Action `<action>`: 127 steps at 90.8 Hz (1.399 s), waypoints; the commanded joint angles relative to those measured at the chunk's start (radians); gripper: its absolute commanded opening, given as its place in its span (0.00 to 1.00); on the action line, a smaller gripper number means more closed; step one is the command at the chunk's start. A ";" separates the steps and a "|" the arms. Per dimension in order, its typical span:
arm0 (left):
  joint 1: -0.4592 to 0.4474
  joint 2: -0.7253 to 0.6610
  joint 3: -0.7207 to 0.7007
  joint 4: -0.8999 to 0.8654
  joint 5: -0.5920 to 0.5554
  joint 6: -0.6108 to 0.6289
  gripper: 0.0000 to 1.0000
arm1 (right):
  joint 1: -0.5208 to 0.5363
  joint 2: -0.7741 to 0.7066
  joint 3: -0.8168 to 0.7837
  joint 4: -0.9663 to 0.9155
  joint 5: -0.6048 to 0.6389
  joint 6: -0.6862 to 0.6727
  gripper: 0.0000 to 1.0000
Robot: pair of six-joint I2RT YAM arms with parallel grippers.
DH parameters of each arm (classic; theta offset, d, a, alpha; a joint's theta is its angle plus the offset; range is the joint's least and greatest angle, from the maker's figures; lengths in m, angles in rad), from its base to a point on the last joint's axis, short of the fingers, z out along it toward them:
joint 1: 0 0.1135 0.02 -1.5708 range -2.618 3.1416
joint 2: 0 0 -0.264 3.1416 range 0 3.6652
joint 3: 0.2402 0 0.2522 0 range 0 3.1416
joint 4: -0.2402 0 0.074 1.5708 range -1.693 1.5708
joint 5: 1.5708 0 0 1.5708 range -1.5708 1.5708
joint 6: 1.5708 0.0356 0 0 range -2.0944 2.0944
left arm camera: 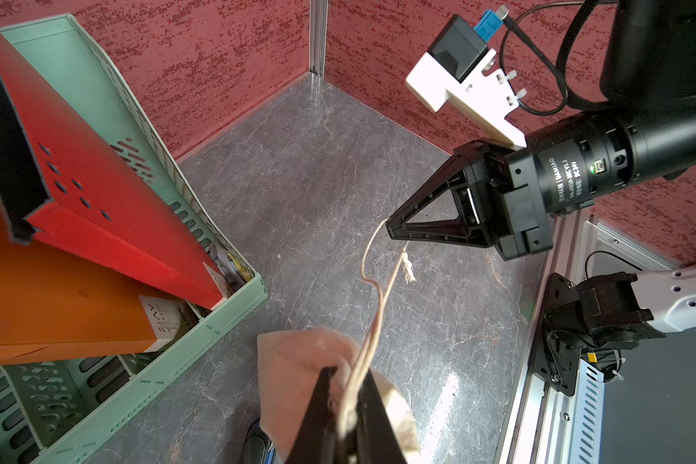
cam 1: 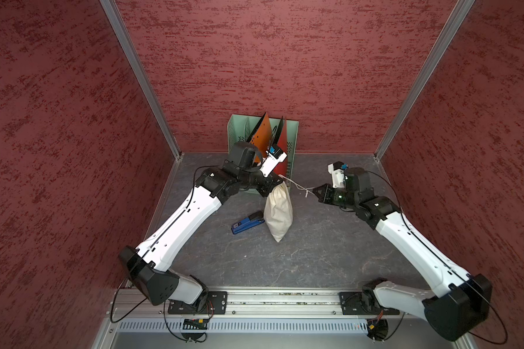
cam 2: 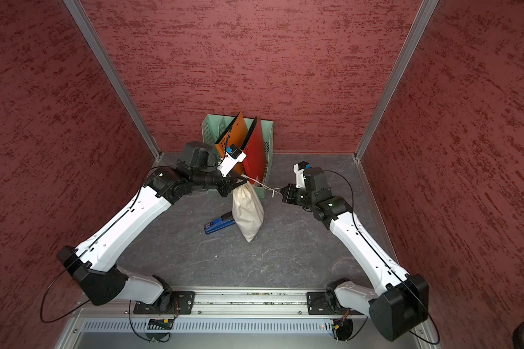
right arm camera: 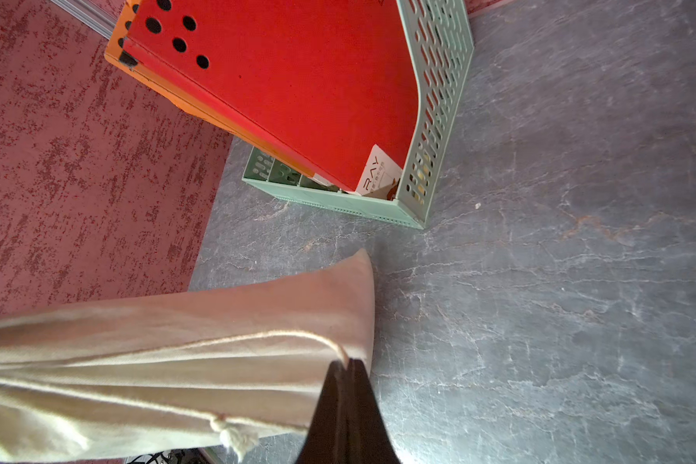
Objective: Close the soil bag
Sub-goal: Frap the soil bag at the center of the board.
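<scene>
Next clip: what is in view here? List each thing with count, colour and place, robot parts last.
soil bag: one, cream cloth, in front of the file rack
drawstring cords: two strands, pale, stretched from the bag's neck to the right gripper
file rack: one, mint green, against the back wall
orange folder: one, orange, leaning in the rack
red folder: one, red, leaning in the rack beside the orange one
stapler: one, blue and black, on the table next to the bag
table: one, grey marbled
walls: three, red textured, around the table
left gripper: one, black, shut on the bag's gathered neck
right gripper: one, black, shut on the cords
</scene>
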 commanded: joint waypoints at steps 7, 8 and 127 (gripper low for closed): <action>0.006 -0.053 0.051 0.120 0.027 -0.018 0.00 | 0.008 0.003 -0.030 0.025 0.002 0.005 0.00; 0.006 -0.053 0.052 0.120 0.027 -0.018 0.00 | 0.008 0.003 -0.031 0.025 0.002 0.003 0.00; 0.004 -0.070 0.029 0.139 0.049 -0.054 0.00 | 0.090 0.070 -0.041 0.113 -0.124 -0.037 0.00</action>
